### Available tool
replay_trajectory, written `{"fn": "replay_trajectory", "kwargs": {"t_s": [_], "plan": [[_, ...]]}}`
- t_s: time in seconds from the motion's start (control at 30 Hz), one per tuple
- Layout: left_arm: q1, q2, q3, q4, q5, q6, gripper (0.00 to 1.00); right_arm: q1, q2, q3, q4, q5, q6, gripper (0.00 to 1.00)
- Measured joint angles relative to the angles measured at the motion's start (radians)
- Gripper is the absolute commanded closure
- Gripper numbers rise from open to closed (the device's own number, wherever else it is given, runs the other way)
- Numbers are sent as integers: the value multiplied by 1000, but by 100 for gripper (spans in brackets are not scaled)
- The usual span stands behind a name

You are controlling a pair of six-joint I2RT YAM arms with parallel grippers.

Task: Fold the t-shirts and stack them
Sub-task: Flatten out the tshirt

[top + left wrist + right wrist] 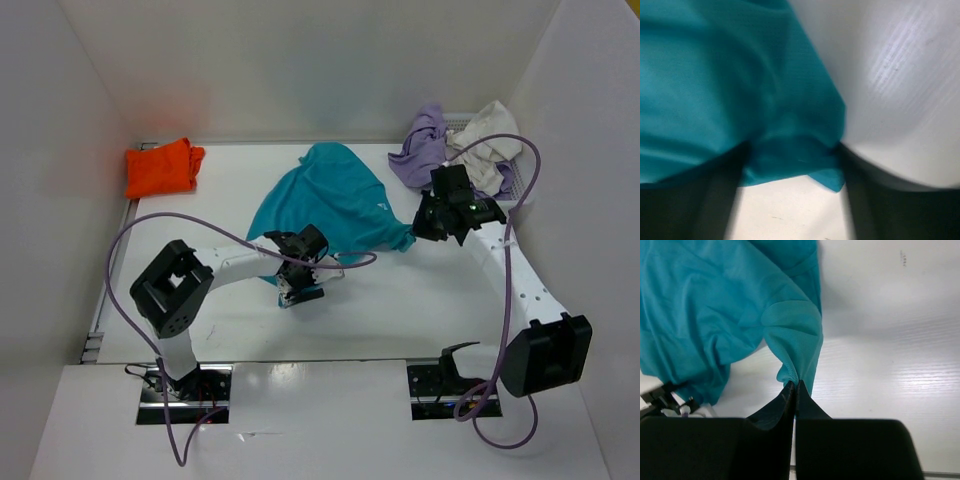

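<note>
The teal-blue t-shirt [330, 200] lies rumpled mid-table. My right gripper [425, 222] is shut on its right corner, and the cloth is pinched at the fingertips in the right wrist view [795, 385]. My left gripper [298, 282] sits over the shirt's near-left corner. Its jaws stand apart, with a teal fold [790, 165] between them in the blurred left wrist view. The orange t-shirt [160, 167] lies folded at the far left. The lavender t-shirt [424, 145] and the off-white t-shirt [486, 148] are heaped at the far right.
A white mesh basket [516, 182] holds the lavender and off-white shirts at the far right corner. White walls close in the table on the left, back and right. Purple cables loop from both arms over the near table.
</note>
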Motion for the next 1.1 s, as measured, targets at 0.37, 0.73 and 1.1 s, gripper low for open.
{"fn": "replay_trajectory", "kwargs": {"t_s": [0.37,0.73,1.1], "plan": [[126,-20,9,-8,-125,6,100,-171,67,214,-70,-31,-98,100],[542,-440,548,16,-263,183,100,-178,88,683,-90,6,-145,100],[556,-422,567,-185,-283,264,100,-121,-42,726,-117,-61,-184,100]]}}
